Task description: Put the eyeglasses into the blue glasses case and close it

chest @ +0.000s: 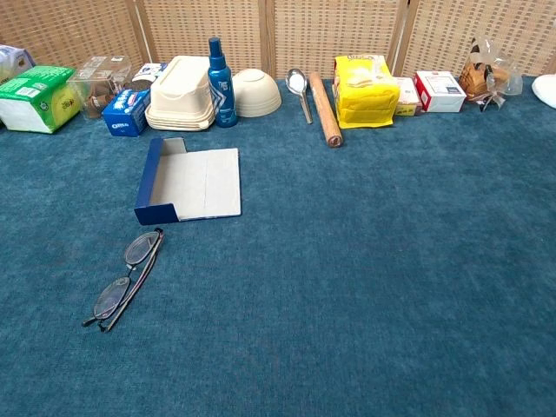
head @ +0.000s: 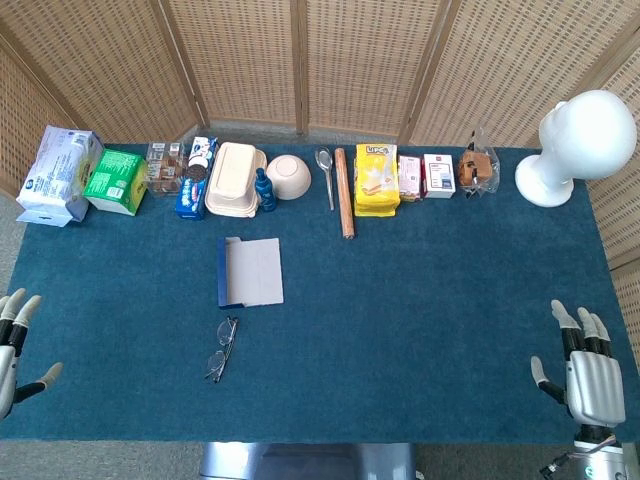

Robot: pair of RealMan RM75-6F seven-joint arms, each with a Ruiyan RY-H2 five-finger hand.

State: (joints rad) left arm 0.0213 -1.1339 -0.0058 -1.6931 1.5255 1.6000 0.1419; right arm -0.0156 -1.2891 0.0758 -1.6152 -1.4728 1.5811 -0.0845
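Starting out: both hands, left [head: 14,345] and right [head: 585,370], seemingly empty, fingers spread; next I grasp glasses [chest: 126,278] beside open case [chest: 189,184].

Your glasses case [head: 250,272] lies open on the counter [head: 420,330], left of centre, with the eyeglasses [head: 221,348] just in front of it, folded and apart from it. Along the back edge you have a row: tissue pack [head: 58,174] at the left corner, then food box [head: 235,179], bottle [head: 264,190], bowl [head: 288,176], spoon [head: 326,176], rolling pin [head: 344,192], snack bag [head: 376,179]. The mannequin head [head: 577,146] stands at the back right corner. Your left hand [head: 14,350] and right hand [head: 585,372] sit at the front corners.
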